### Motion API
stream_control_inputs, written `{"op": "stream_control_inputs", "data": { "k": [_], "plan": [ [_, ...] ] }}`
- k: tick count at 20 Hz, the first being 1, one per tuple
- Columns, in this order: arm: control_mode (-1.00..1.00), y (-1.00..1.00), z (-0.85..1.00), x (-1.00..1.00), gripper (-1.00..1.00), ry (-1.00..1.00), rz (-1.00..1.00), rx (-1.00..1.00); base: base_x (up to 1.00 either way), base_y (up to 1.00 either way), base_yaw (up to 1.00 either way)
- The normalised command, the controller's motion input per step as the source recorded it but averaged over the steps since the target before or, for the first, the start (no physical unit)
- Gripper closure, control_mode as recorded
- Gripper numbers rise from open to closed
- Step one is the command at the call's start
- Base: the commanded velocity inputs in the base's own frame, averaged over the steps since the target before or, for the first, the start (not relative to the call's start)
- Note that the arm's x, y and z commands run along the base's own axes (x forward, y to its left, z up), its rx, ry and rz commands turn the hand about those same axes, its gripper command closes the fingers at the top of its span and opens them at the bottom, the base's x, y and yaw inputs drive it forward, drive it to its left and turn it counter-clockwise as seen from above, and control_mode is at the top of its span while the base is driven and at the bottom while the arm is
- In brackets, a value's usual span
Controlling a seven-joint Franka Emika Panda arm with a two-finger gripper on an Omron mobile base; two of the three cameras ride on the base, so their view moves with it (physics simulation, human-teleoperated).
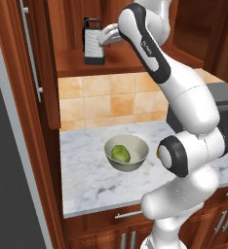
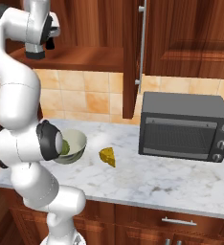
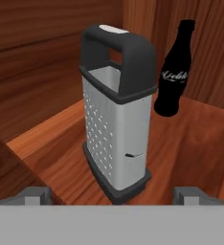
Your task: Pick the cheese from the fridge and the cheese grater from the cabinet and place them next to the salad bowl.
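Cheese grater [image 1: 93, 41], left base view: upright on the open cabinet [image 1: 116, 61] shelf above the tiled backsplash, not yet lifted. Arm reaches up to it, gripper [image 1: 104, 39] just beside the grater's right face; contact cannot be judged from here. Below, the salad bowl [image 1: 126, 152] with its greens sits on the marble desk [image 1: 86, 180].

Right base view: cheese [image 2: 107, 156] lies on the desk just beside the salad bowl [image 2: 73, 145], to its right, between bowl and toaster oven [image 2: 185, 126]. That half of the job looks done. The arm's wrist is up at the cabinet shelf [image 2: 85, 57]; the fingers are not clear from this side.

Hand view: grater [image 3: 117, 115] stands centred ahead, black handle up, black base on the wooden shelf. Cola bottle [image 3: 175, 69] stands behind it and apart. Gripper [image 3: 113, 195] spread wide, one fingertip either side of the grater's base, nothing held.

Left to do, by my reading: close on the grater, carry it down, set it by the bowl.
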Motion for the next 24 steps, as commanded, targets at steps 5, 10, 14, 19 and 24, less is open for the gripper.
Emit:
{"op": "stream_control_inputs", "data": {
  "k": [5, 10, 14, 19, 24],
  "plan": [
    [-1.00, 0.00, -0.25, 0.08, -1.00, -0.11, 0.00, 0.09, 0.00, 0.00, 0.00],
    [-1.00, 0.00, -0.03, 0.04, -1.00, -0.03, 0.00, 0.10, 0.00, 0.00, 0.00],
    [-1.00, 0.00, 0.00, 0.04, -1.00, 0.00, 0.00, 0.02, 0.00, 0.00, 0.00],
    [-1.00, 0.01, -0.08, 0.40, -1.00, 0.03, 0.00, 0.00, 0.00, 0.00, 0.00],
    [-1.00, 0.16, -0.01, 0.17, -1.00, 0.04, 0.00, 0.00, 0.00, 0.00, 0.00]
  ]
}}
